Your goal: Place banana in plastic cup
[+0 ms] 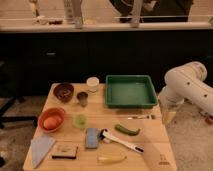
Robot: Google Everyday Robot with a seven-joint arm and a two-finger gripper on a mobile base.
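1. We see the gripper [168, 117] hanging over the table's [150, 127] right edge, jaws apart, empty.
2. The banana [112, 158] lies near the front edge, below the brush [121, 141].
3. The plastic cup [80, 121] stands upright beside the orange bowl [51, 120].

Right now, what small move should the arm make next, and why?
Probably bring the gripper over the banana. The gripper hangs by the right edge of the table as the picture shows it, jaws open and empty. The banana lies untouched near the front edge, apart from the plastic cup.
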